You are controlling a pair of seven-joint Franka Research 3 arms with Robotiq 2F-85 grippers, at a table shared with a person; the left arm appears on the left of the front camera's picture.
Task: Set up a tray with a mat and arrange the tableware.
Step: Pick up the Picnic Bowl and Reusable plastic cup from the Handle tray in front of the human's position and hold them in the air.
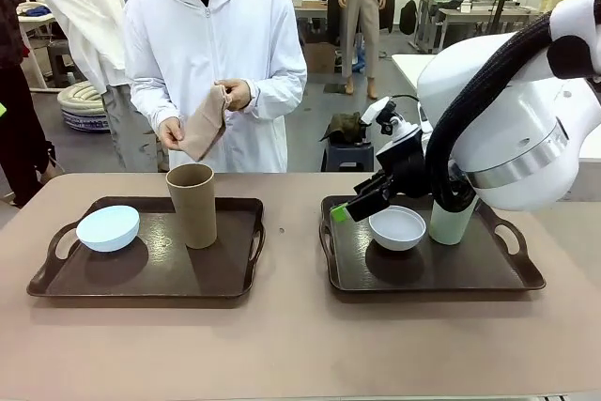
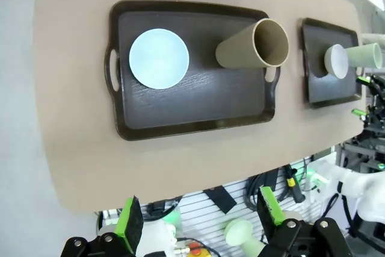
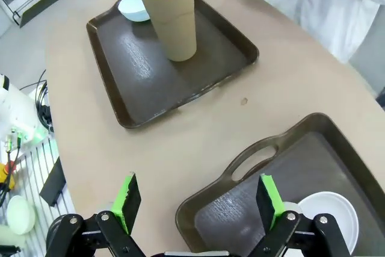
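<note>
While the person (image 1: 216, 35) at the far side holds a brown mat (image 1: 205, 126) up off the tabletop (image 1: 291, 345), 2 dark trays lie side by side on it. The left tray (image 1: 160, 274) carries the pale blue bowl (image 1: 108, 228) and the upright tan cup (image 1: 192, 206). The right tray (image 1: 451, 269) carries the white bowl (image 1: 396, 227) and the pale green cup (image 1: 451, 223), whose upper part is hidden behind the right arm's black hose (image 1: 449, 171). The right gripper (image 3: 197, 194) hangs over that tray's handle end, jaws wide and empty. The left gripper (image 2: 198, 209) hangs high over the tabletop's near edge, jaws wide, holding nothing.
</note>
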